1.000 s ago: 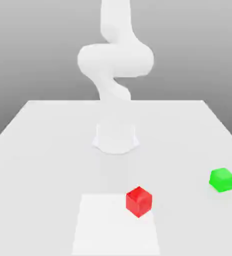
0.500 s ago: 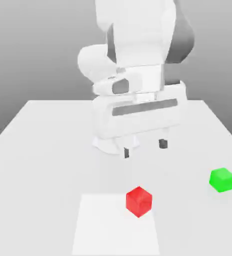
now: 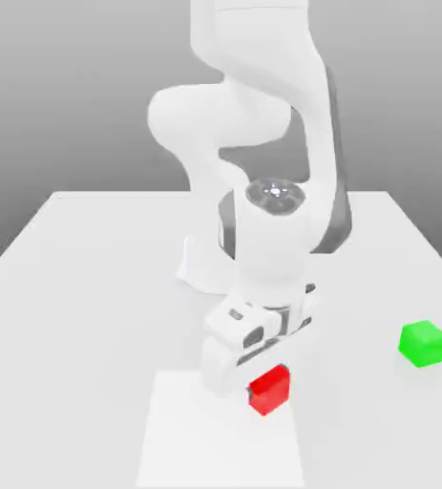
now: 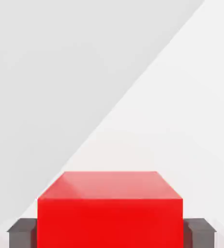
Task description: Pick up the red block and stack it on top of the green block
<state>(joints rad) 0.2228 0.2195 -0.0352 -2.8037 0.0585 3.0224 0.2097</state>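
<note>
Red block (image 3: 269, 390): small glossy cube, flat faces, sharp edges; sat on paler square patch (image 3: 181, 439) of matte white table (image 3: 81, 287), toward near edge in ext. view. Green block (image 3: 423, 343): same-size plain cube, well apart, toward ext. view's right. Arm (image 3: 263, 143): smooth white rounded shells w/ dark grey joints, bent low over red block. Gripper (image 4: 110, 233): dark grey fingers (image 4: 22, 232) pressed flat against opp. sides of red block, clamped narrow on it; block at table level.
</note>
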